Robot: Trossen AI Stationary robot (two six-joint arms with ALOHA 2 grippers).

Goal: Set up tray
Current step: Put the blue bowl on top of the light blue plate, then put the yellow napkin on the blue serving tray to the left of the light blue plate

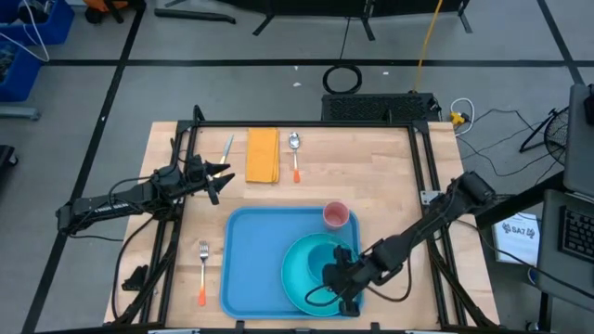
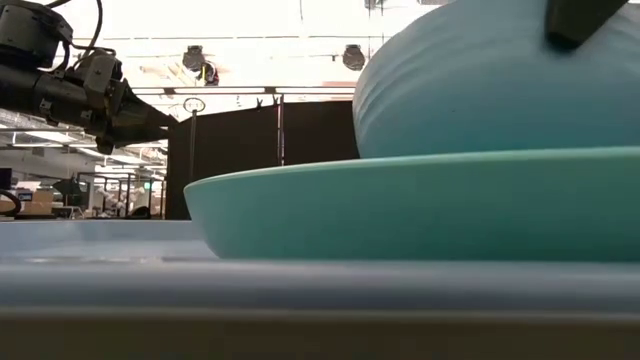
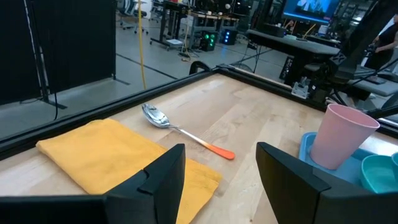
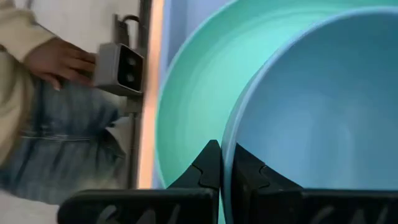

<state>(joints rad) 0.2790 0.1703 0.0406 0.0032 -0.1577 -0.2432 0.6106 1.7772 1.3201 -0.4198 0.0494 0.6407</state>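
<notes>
The light-blue tray (image 1: 264,264) lies at the table's near middle. On it sits a round teal plate (image 1: 302,278), which fills the low view (image 2: 420,205). A teal bowl (image 1: 327,258) is over the plate, and my right gripper (image 1: 340,276) is shut on it. A pink cup (image 1: 335,215) stands upright in the tray's far right corner. My left gripper (image 1: 218,176) hovers open, left of the yellow napkin (image 1: 263,155) and touching nothing. In its wrist view the open fingers (image 3: 221,180) face the napkin (image 3: 118,158) and a spoon (image 3: 186,134). My right gripper pinches the bowl's rim (image 4: 229,146) at the bowl's near right side, one finger (image 4: 208,171) outside the wall and one (image 4: 252,177) inside. The fingers come from above, slanting in from the right. The bowl (image 2: 480,80) sits upright over the plate; its bottom is hidden behind the plate's rim.
An orange-handled spoon (image 1: 295,153) lies right of the napkin, and a knife lies left of it. An orange-handled fork (image 1: 202,271) lies left of the tray. A person's hand (image 4: 59,59) and leg show beyond the table's near edge. Bare wood lies right of the spoon.
</notes>
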